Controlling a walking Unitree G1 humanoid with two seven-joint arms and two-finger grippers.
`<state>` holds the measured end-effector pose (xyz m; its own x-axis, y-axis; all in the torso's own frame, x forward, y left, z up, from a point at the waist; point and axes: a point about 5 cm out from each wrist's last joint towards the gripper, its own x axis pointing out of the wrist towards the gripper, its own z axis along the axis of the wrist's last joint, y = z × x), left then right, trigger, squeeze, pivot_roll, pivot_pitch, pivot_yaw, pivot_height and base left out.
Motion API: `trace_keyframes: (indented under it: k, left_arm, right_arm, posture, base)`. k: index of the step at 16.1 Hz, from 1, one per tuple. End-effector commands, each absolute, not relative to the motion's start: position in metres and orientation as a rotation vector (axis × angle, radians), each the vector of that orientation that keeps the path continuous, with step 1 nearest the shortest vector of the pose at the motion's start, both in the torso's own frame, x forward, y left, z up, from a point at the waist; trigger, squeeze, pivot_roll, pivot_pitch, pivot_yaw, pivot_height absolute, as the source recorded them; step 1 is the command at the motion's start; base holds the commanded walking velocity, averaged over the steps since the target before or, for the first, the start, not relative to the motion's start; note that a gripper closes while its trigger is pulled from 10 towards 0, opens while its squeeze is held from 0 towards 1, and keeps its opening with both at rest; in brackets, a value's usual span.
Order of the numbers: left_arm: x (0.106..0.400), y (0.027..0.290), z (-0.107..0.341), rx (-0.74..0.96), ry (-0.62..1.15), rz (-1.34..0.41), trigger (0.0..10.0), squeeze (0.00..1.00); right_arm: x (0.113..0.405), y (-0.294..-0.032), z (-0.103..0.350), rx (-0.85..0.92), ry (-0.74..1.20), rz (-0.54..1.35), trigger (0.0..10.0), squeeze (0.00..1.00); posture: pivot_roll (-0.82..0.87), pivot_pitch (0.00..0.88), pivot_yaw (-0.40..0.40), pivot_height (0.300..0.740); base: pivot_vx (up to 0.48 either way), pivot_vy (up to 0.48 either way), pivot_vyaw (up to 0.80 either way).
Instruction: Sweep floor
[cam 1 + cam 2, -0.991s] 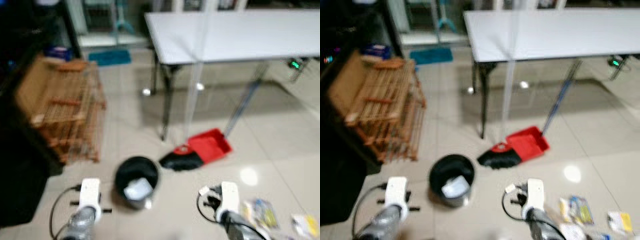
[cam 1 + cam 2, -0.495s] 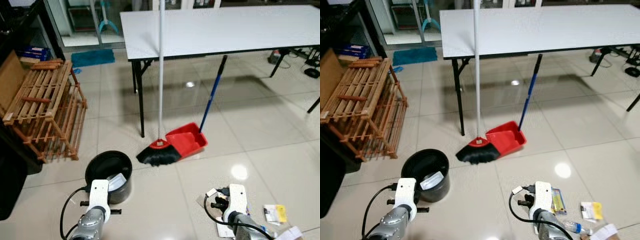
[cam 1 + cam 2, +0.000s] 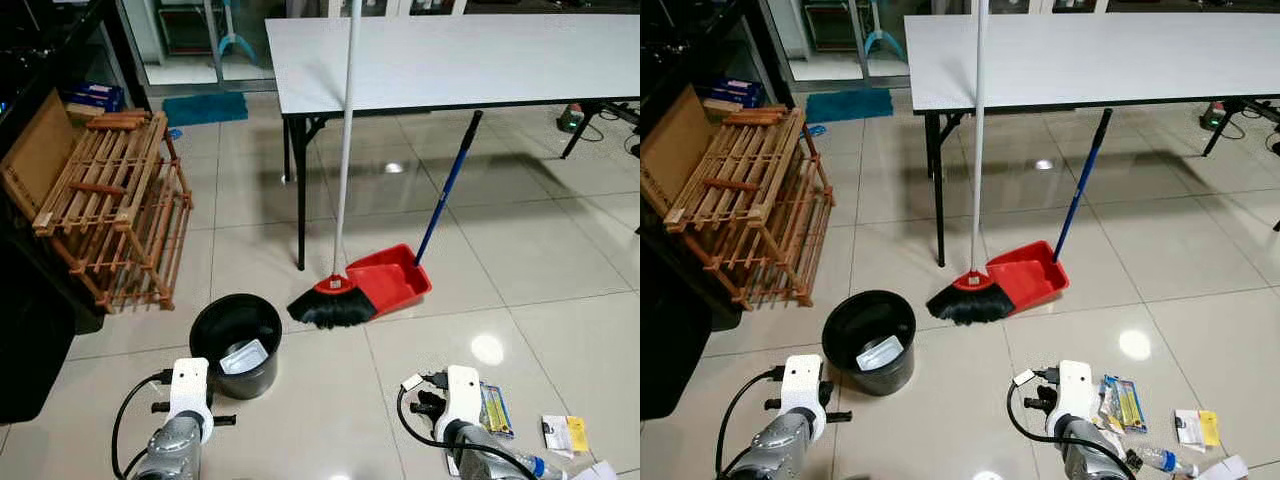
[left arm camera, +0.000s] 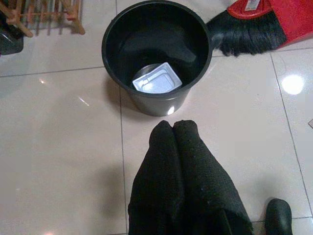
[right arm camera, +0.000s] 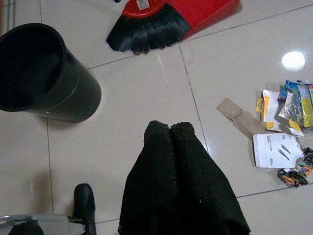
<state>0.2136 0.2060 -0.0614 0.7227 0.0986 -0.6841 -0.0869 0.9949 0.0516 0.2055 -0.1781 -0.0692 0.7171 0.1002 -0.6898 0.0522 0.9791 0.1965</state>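
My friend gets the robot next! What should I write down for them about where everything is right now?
Left hand: shut, holding nothing, high over the floor near the black bin.
Right hand: shut, holding nothing, high over the floor beside the litter.
Broom: standing against the white table, bristles on the floor by the red dustpan, which also leans on the table by its blue handle.
Bin: one pale tray inside.
Done: nothing swept yet; the broom is untouched.
Left: pick up the broom and dustpan, gather the wrappers and card, tip them into the bin.

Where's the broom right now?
The broom stands ahead, handle leaning on the white table, bristles against the red dustpan, right of the black bin.
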Motion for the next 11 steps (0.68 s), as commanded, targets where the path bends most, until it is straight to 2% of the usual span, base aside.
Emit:
trace_keyframes:
  k: [1, 4, 9, 11]
  left_arm:
    - [0.2139, 0.2046, -0.0617, 0.012, 0.761, 0.097, 10.0, 0.00]
    - [0.2130, 0.2040, -0.0626, 0.018, 0.770, 0.093, 10.0, 0.00]
    - [0.2138, 0.2036, -0.0621, 0.021, 0.765, 0.087, 10.0, 0.00]
    - [0.2133, 0.2046, -0.0621, 0.025, 0.766, 0.085, 10.0, 0.00]
  right_arm:
    - [0.2057, -0.1820, -0.0689, 0.218, 0.774, 0.004, 10.0, 0.00]
    - [0.2064, -0.1813, -0.0688, 0.219, 0.778, 0.006, 10.0, 0.00]
    - [0.2072, -0.1830, -0.0677, 0.208, 0.762, 0.005, 10.0, 0.00]
    - [0.2065, -0.1810, -0.0686, 0.236, 0.770, 0.003, 10.0, 0.00]
  posture:
    - [0.00, 0.011, -0.007, 0.740]
    - [0.00, 0.000, -0.003, 0.740]
    - [0.00, 0.000, 0.000, 0.740]
    - [0.00, 0.000, 0.001, 0.740]
  base:
    - [0.000, 0.000, 0.00]
    - [0.000, 0.000, -0.65]
    - [0.350, 0.000, 0.00]
    - [0.480, 0.000, -0.59]
